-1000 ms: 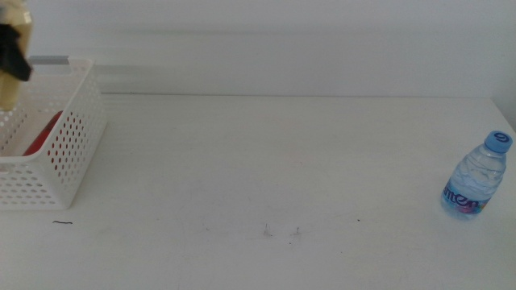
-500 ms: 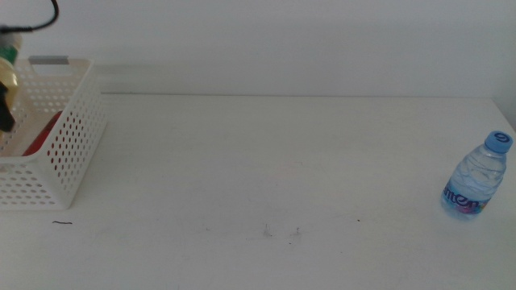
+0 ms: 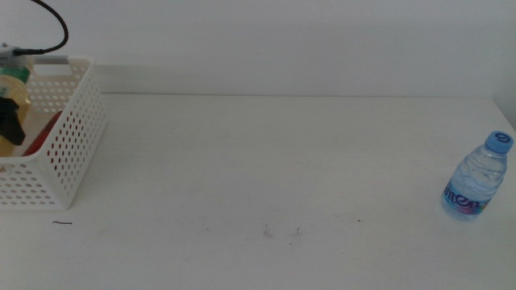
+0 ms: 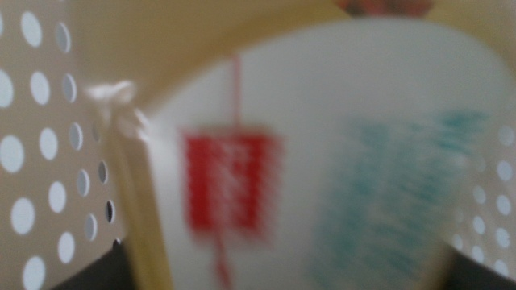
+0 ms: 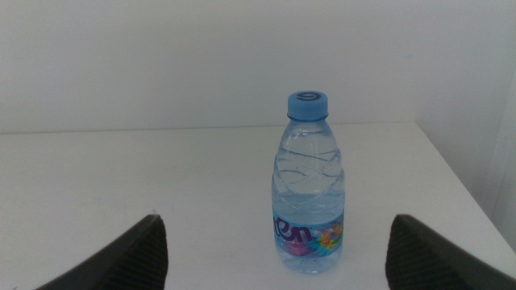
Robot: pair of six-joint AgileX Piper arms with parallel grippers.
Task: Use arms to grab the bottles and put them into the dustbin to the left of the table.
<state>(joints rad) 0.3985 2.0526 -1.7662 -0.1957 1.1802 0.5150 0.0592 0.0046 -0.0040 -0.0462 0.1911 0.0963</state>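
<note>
The left gripper [image 3: 10,125] grasps the yellow tea bottle with green label [image 3: 14,90] and has lowered it into the white perforated plastic dustbin [image 3: 68,141], beside the red can [image 3: 42,133]; release is due. The right gripper [image 5: 274,266], jaws spread, faces the clear blue-capped water bottle [image 5: 310,185].

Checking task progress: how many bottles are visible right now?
3. The water bottle stands on the table at the right edge. The red can lies in the dustbin. The yellow tea bottle is inside the dustbin, held by the left gripper.
</note>
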